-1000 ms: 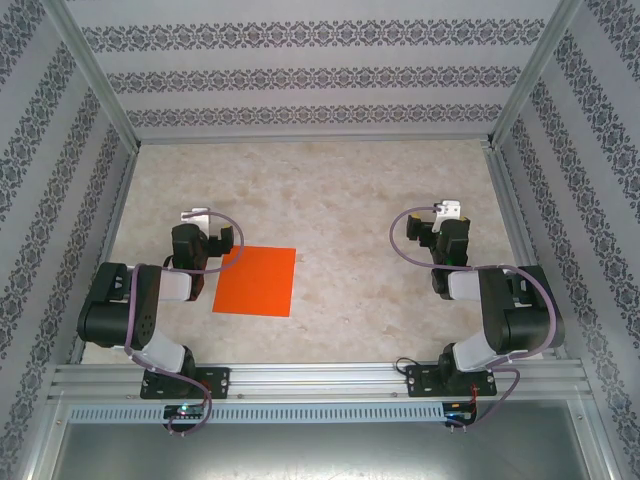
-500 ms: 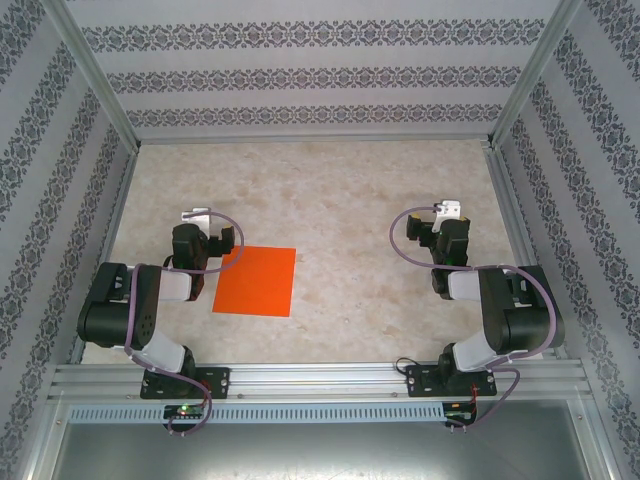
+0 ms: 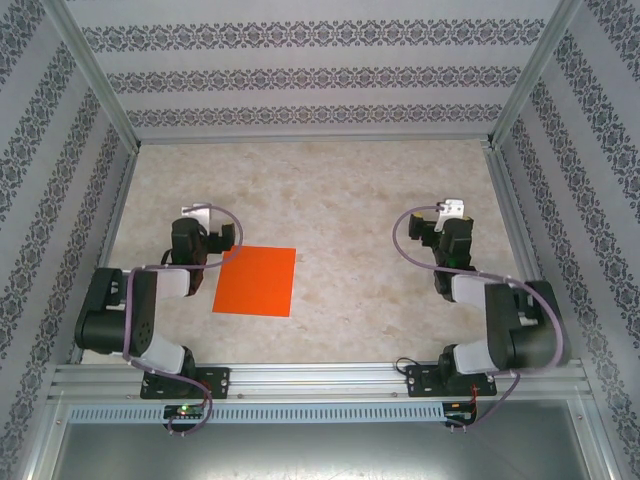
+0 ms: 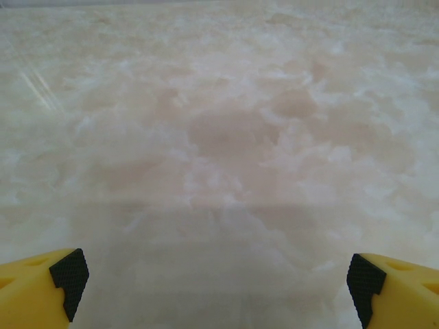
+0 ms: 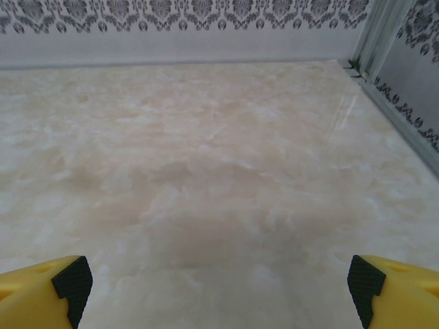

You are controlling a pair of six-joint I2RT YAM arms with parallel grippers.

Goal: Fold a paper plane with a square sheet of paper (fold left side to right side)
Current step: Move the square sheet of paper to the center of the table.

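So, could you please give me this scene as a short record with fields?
paper: orange square, flat on the table, unfolded
left fingers: open, empty, by the paper's far left corner
right fingers: open, empty, well to the right of the paper
fold: not started

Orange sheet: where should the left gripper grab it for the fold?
Probably the left edge near a corner, coming low from the left. The square sheet of paper lies flat on the table, so only edges offer purchase; that edge is nearest the open left gripper.
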